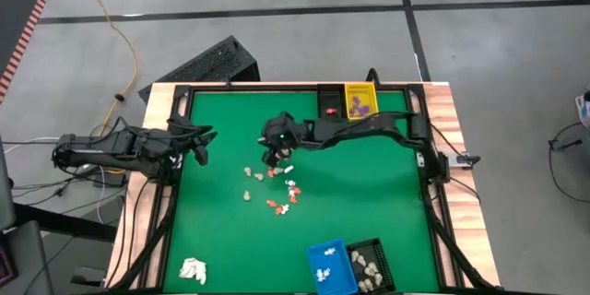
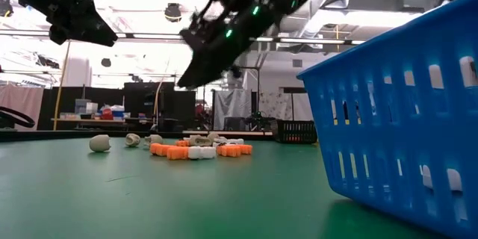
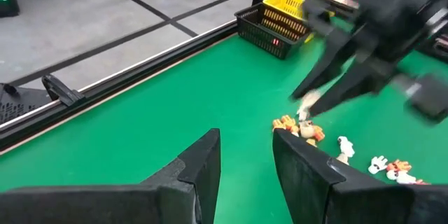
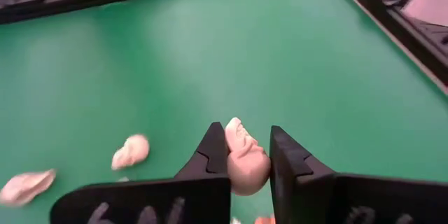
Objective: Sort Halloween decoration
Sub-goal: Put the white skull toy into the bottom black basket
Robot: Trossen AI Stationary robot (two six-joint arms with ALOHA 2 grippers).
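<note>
Right wrist view is giving us the clearest look: our right claw is pinching a cream-beige figurine between its two dark fingers. The piece is smooth, rounded and lumpy, and its long axis is running forward along the fingers, with the narrower end poking out past the tips and the fatter end sitting back between them. It is hanging above the green felt-like surface, not touching it.

Two more cream pieces are lying on the green beside the claw, both pale and blob-shaped; we cannot tell which way they are facing.

High view is showing the right claw reaching in over the middle of the surface, right at the upper edge of the loose scatter of Halloween decoration. The scatter is mixing orange-red, white and cream bits, lying close together.

Low view is showing the orange and white pieces as chunky, knobbly shapes bunched in a low row, with rounder grey-cream ones just beside them.

Our left claw is waiting near the left rim, fingers spread with nothing between them.

A blue slotted plastic basket and a black basket are sitting side by side at the near edge, a yellow basket at the far edge, and a white wadded lump near the left corner.
</note>
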